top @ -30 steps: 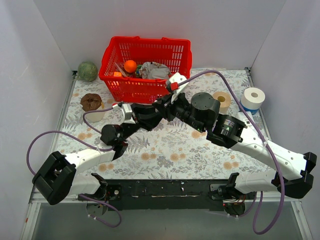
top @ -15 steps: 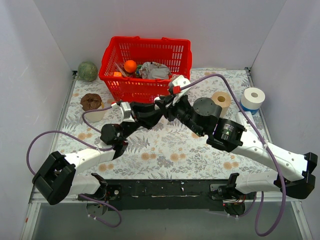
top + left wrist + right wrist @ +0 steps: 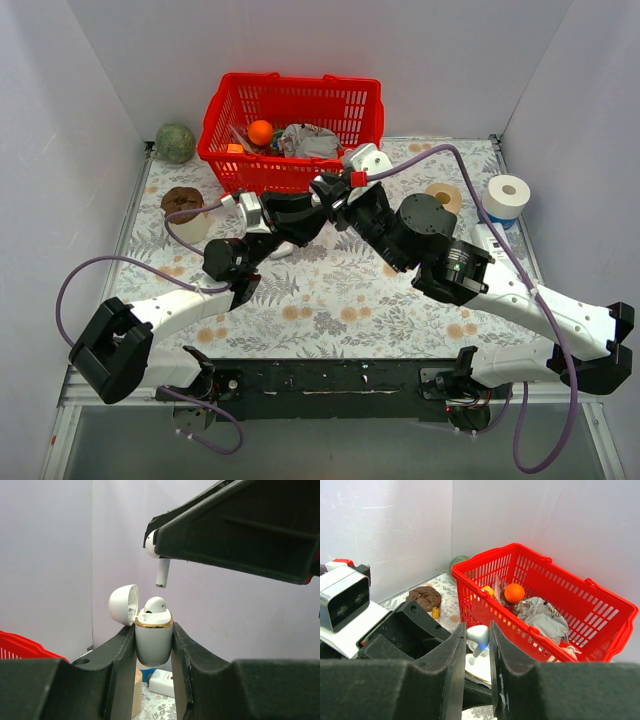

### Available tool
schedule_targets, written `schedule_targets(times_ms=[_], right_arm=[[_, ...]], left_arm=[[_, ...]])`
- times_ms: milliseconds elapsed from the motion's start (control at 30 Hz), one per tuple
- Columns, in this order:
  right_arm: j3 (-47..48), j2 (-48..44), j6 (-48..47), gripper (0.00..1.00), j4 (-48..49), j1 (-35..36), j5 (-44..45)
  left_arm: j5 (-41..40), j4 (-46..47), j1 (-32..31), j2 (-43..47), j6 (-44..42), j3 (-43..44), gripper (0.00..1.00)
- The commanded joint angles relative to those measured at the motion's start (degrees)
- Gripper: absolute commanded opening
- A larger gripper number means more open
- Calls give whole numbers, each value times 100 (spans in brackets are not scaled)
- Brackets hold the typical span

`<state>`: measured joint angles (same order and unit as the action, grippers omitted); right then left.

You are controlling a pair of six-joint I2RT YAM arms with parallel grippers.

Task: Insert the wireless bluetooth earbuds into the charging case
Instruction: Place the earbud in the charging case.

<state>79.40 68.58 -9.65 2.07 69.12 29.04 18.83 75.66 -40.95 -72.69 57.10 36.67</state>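
Observation:
My left gripper (image 3: 154, 630) is shut on the white charging case (image 3: 154, 642), which has a gold rim and stands upright between the fingers. Its lid (image 3: 123, 605) is flipped open to the left, and one earbud (image 3: 156, 604) sits in it. Just above the case, my right gripper (image 3: 477, 627) is shut on a second white earbud (image 3: 161, 572), stem pointing down and apart from the case. In the left wrist view this earbud (image 3: 479, 636) hangs over the case's open top (image 3: 481, 664). In the top view both grippers (image 3: 325, 200) meet in front of the basket.
A red basket (image 3: 290, 130) with an orange ball and crumpled cloth stands just behind the grippers. A green ball (image 3: 175, 142) and a brown-topped cup (image 3: 183, 207) are at the left. Two tape rolls (image 3: 443, 195) (image 3: 505, 195) are at the right. A small white box (image 3: 162, 682) lies below the case.
Both wrists have shifted slightly up and toward the basket, the right arm's elbow swinging right. The grips are unchanged.

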Motion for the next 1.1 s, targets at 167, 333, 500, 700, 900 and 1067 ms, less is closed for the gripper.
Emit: schedule_targets(times_ms=[167,333,500,700,900,1067], right_arm=[[252,130,-230,1,339,49,172],[173,121,-213,1,286,40,216],[50,59,-195,1,268,40,304],[-12,-11,-178,1,154,40,269],[-144,-81,-107,1,57,40,199],[-231,-125,-72,1,-22,49,208]], left_arm=[[-20,1276,26,18,-15,280,0],[-20,1258,26,61,-41,280,0],[-2,1250,26,88,-50,280,0],[-11,1232,26,123,-59,218,0],[-20,1223,26,114,-76,218,0],[-20,1214,26,123,-68,227,0]])
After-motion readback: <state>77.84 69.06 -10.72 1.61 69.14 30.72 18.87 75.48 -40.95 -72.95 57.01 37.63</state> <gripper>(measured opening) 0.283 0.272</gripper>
